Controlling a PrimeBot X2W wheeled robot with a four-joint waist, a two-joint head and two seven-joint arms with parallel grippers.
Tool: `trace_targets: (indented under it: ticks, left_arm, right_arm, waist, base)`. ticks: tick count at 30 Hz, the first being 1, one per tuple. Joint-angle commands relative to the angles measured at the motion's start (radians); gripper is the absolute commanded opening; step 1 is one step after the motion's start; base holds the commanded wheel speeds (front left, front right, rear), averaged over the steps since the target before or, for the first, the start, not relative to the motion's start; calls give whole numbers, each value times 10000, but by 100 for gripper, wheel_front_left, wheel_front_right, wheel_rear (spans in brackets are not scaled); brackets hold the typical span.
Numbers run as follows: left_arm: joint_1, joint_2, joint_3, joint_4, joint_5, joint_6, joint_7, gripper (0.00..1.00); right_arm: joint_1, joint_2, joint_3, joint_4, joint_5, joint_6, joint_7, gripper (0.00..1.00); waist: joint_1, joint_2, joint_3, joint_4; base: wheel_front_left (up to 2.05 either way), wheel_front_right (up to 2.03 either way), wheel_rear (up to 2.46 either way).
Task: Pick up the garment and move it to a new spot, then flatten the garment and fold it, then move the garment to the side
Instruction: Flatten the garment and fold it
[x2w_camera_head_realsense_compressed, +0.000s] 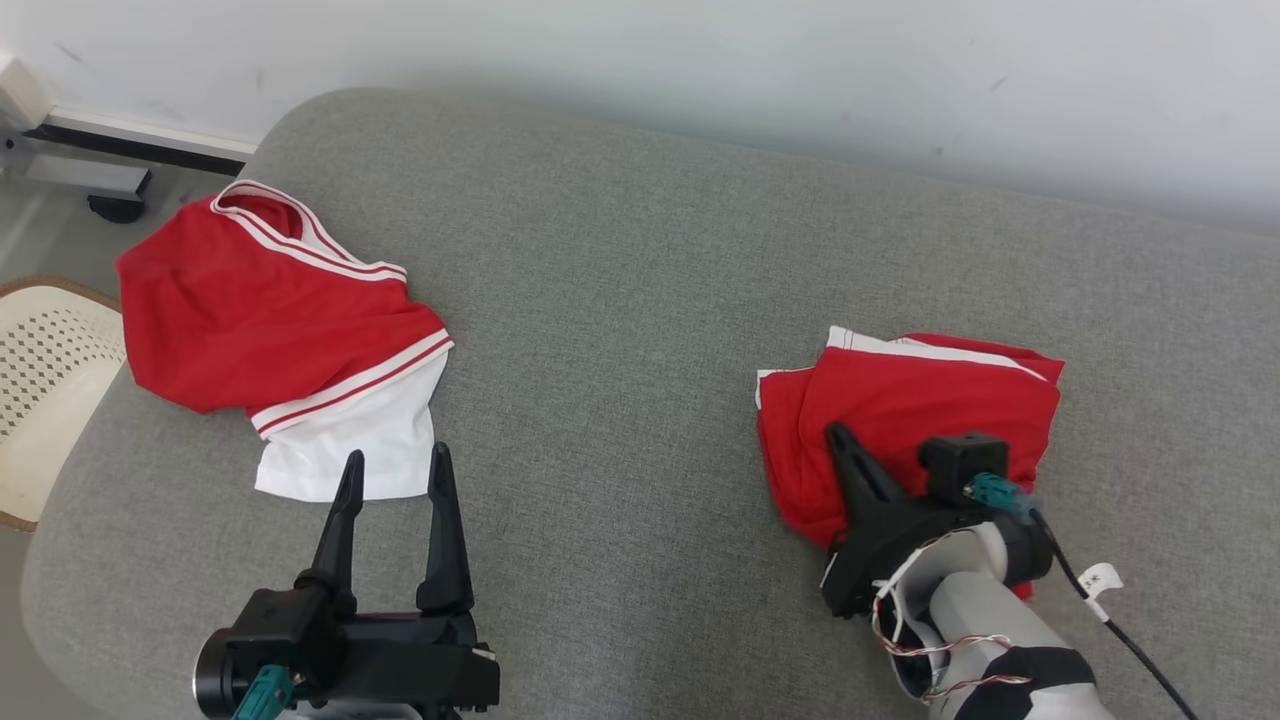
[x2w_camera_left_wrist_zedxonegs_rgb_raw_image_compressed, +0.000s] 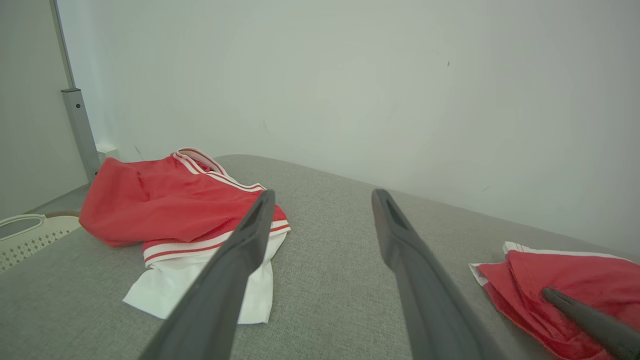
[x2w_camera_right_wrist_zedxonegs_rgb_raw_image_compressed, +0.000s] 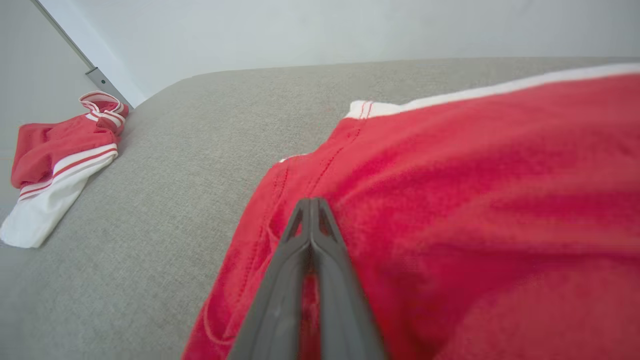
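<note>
Right tool (x2w_camera_head_realsense_compressed: 836, 436) over near edge of garment (x2w_camera_head_realsense_compressed: 920, 395)

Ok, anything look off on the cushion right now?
The left garment lies crumpled, its red side hanging past the cushion's left edge. The folded garment under the right gripper lies fully on it.

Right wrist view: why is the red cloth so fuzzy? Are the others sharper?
Right wrist view: folded garment lies close to the lens, blurring rightward. Head view: even light, crisp cushion weave. Left wrist view: near fingers look soft.
</note>
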Motion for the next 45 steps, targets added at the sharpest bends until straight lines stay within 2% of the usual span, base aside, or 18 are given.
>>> trace_targets:
  ticks: [1, 10, 14, 17, 18, 19, 20, 21, 22, 23, 34, 45]
  left_arm:
    - [24, -13, -20, -27, -86, -6, -31, 100]
    - [62, -11, 43, 31, -108, 66, -31, 100]
    - [168, -11, 93, -4, -88, 70, -31, 100]
    - [221, -11, 163, -46, -67, 83, -31, 100]
    - [225, -11, 174, -82, -65, 75, -31, 100]
    - [247, -11, 190, -109, -65, 79, -31, 100]
    - [294, -11, 226, -134, -63, 75, -31, 100]
    - [340, -11, 242, -148, -62, 84, -31, 100]
    - [384, -11, 278, -171, -55, 92, -31, 100]
    - [416, -11, 283, -186, -50, 92, -31, 100]
    - [640, -10, 407, -241, 18, 120, -31, 100]
    - [1175, 242, 956, -527, 731, 215, -31, 100]
  right_arm:
    - [25, 62, 99, 4, 100, -13, -41, 0]
    - [272, 132, 721, -526, 710, -13, -65, 0]
    - [501, 77, 433, -1067, 725, -13, -64, 0]
    - [660, -292, -31, -1529, 551, -13, -54, 0]
    - [735, -409, -213, -1690, 458, -14, -51, 13]
    - [836, -505, -408, -1866, 390, -13, -52, 45]
    - [937, -607, -580, -2001, 318, -13, -50, 51]
    - [1022, -715, -758, -2146, 226, -13, -50, 78]
    - [1083, -817, -954, -2312, 152, -13, -48, 96]
    - [1176, -923, -1169, -2474, 100, -13, -50, 100]
    - [2592, -1324, -2947, -3819, -394, -13, -51, 100]
    - [4382, -881, -3838, -5867, -980, -13, -51, 100]
  waist:
    - [0, 0, 15, -2]
    - [0, 0, -161, -200]
    - [0, 0, -298, -363]
    - [0, 0, -395, -517]
    - [0, 0, -416, -567]
    - [0, 0, -432, -615]
    - [0, 0, -447, -681]
    - [0, 0, -455, -738]
    - [0, 0, -465, -811]
    - [0, 0, -473, -866]
    - [0, 0, -727, -1331]
    - [0, 0, -1318, -2171]
  base:
    - [0, 0, 0]
    - [0, 0, 0]
    - [0, 0, 0]
    - [0, 0, 0]
    - [0, 0, 0]
    - [0, 0, 0]
    - [0, 0, 0]
    - [0, 0, 0]
    - [0, 0, 0]
    - [0, 0, 0]
    - [0, 0, 0]
    - [0, 0, 0]
